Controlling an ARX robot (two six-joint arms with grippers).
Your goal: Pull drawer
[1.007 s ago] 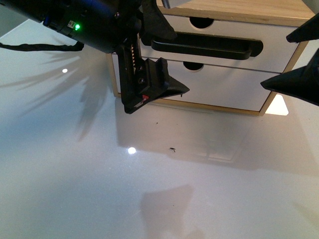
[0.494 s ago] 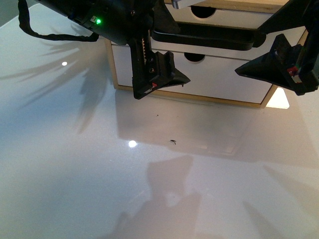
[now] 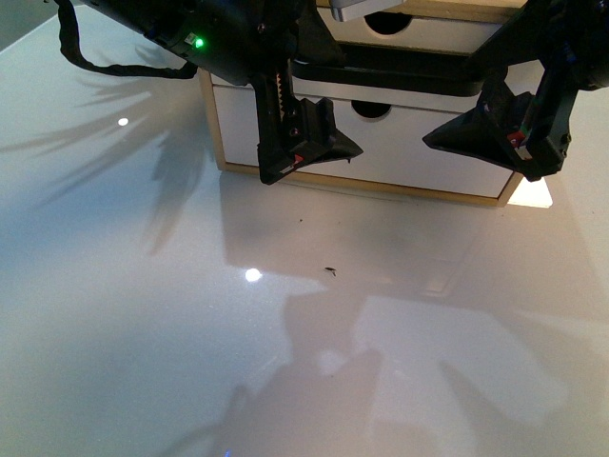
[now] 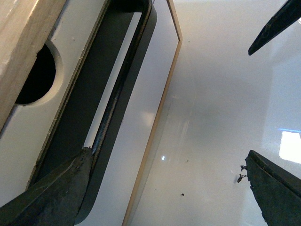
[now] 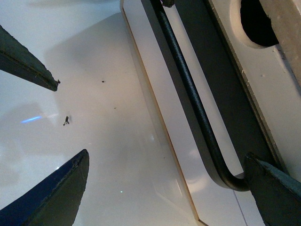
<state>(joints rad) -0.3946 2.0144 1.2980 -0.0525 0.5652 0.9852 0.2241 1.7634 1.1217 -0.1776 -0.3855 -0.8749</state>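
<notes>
- In the front view, the left gripper [image 3: 328, 95] and right gripper [image 3: 473, 90] straddled the top drawer's [image 3: 438, 36] handle [image 3: 400, 76], jaws wide; uneven pulls could jam it.
- Left wrist view: the finger [image 4: 51, 197] lay by the handle, unclamped, and might slip.
- Right wrist view: the finger [image 5: 277, 193] sat at the handle's bend and could slide off.

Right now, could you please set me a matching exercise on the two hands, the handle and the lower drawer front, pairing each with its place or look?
Things:
1. left hand
2. right hand
3. handle
4. lower drawer front

Descriptions:
A. plain white with a notch and no bar
B. open, at the right end of the bar in the front view
C. long and black
D. open, at the left end of the bar in the front view

Pairs: 1-D, 2-B, 3-C, 4-A
</notes>
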